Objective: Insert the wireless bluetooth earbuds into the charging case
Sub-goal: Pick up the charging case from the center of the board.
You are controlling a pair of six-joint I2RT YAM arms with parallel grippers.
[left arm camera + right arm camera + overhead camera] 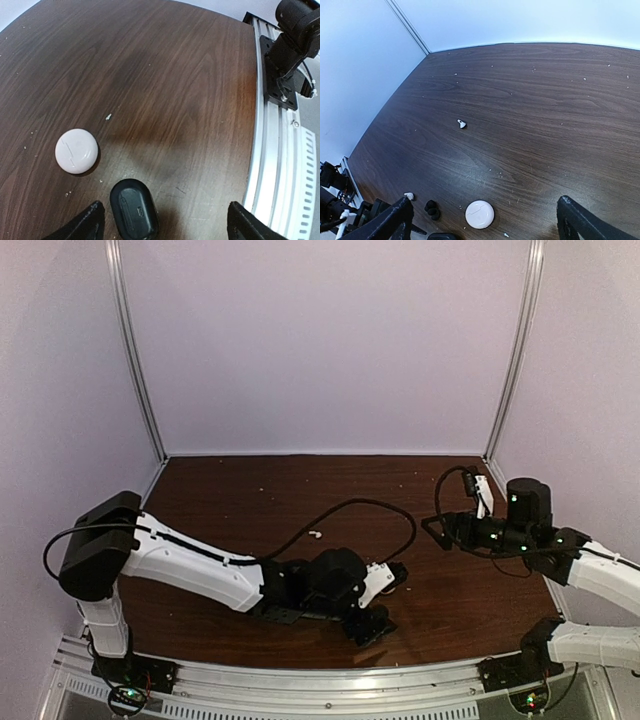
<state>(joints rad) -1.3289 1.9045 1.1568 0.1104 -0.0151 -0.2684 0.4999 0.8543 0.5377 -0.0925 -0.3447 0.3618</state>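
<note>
There are four earbuds, all lying on the wood of the table (560, 100) and outside the cases. The first white earbud (462, 123) lies alone toward the middle, well apart from the back and side walls. The second white earbud (409, 196) lies nearer the front, just beside the pair of black earbuds (432, 210), which sit close together.

There are two cases, and both look closed. The white round case (480, 214) sits near the black earbuds. The black oval case (134, 208) sits just beside the white one, toward the front.

The left pincer (164, 215) is spread wide and grips nothing. The black oval case lies between its fingers (82, 225), closer to the one on the left of the wrist view. The right pincer (485, 210) is also spread wide and grips nothing. It hangs above the table at the right side, pointing across the wood.

A metal rail (280, 150) runs along the front edge, with a broad band of bare wood between it and the black oval case. More wood, dotted with pale specks, stretches from the first white earbud to the back wall. In the top view a black cable (350, 505) arcs over the table and passes just beside that earbud.
</note>
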